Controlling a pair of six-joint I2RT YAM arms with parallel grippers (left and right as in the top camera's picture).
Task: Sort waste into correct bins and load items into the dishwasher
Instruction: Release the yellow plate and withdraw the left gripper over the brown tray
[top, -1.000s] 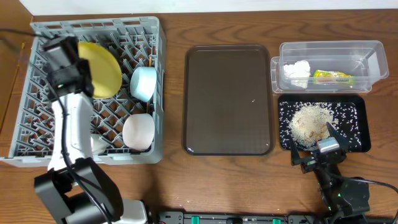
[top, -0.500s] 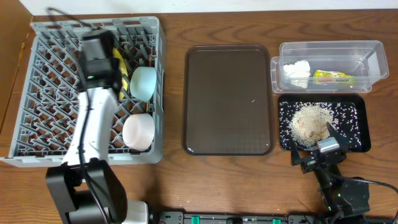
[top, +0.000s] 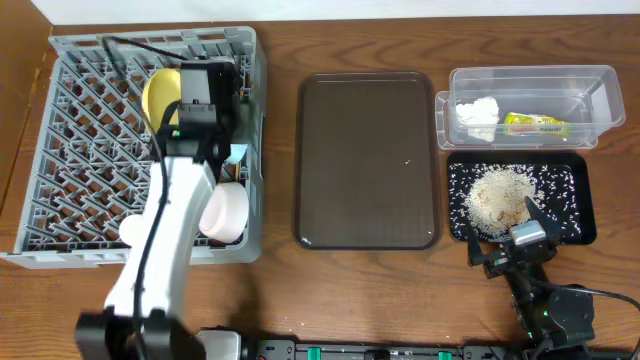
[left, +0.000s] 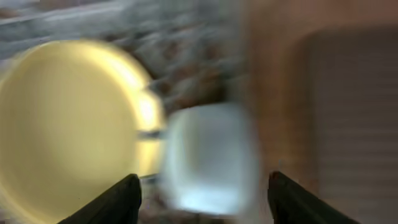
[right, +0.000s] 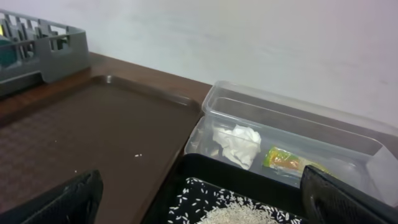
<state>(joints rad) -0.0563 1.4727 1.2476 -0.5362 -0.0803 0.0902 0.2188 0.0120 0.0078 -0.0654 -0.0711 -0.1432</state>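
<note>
The grey dish rack holds the yellow plate, which stands on edge. A light blue bowl and a white-pink bowl sit by the rack's right wall. My left arm reaches over the rack. The blurred left wrist view shows my left gripper open above the plate and blue bowl, holding nothing. My right gripper is open, low at the black tray of rice. The clear tub holds the tissue and wrapper.
A large dark brown tray lies between the rack and the two bins, with a few crumbs on it. The black tray with the rice pile sits just in front of the clear tub. My right arm rests at the table's front edge.
My left arm has swung right across the rack from its far left corner. Its jaws have gone from shut to open, leaving the yellow plate standing in the rack. The right arm has not moved.
</note>
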